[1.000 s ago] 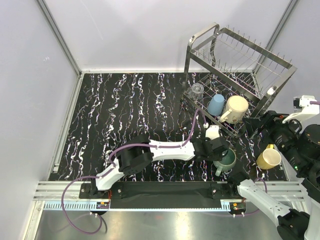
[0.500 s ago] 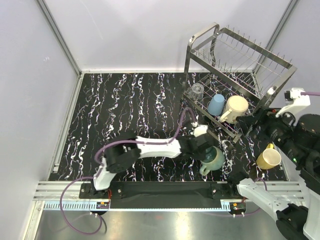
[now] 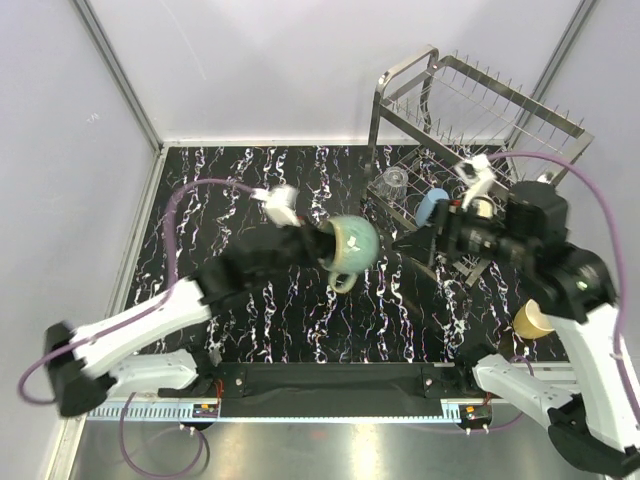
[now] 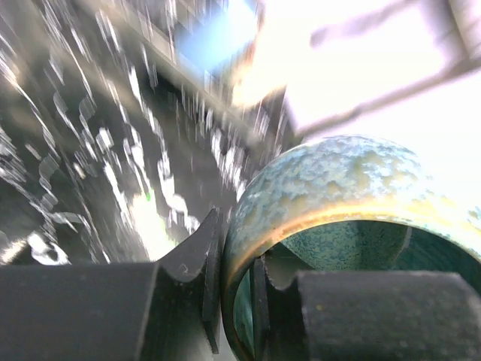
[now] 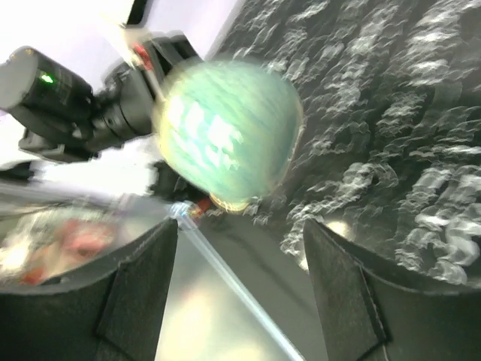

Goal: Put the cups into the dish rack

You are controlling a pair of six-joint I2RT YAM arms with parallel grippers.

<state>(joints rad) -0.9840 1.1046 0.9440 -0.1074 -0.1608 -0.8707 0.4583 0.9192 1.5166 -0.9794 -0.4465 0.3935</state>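
While it hangs over the surface left of the dish rack, the left pincer pinches the rim of the teal mug, mouth turned away from the rack. A glass and a blue cup sit in the rack's lower tier; the right pincer is spread at the rack's near side; a yellow mug sits near the rack's right end
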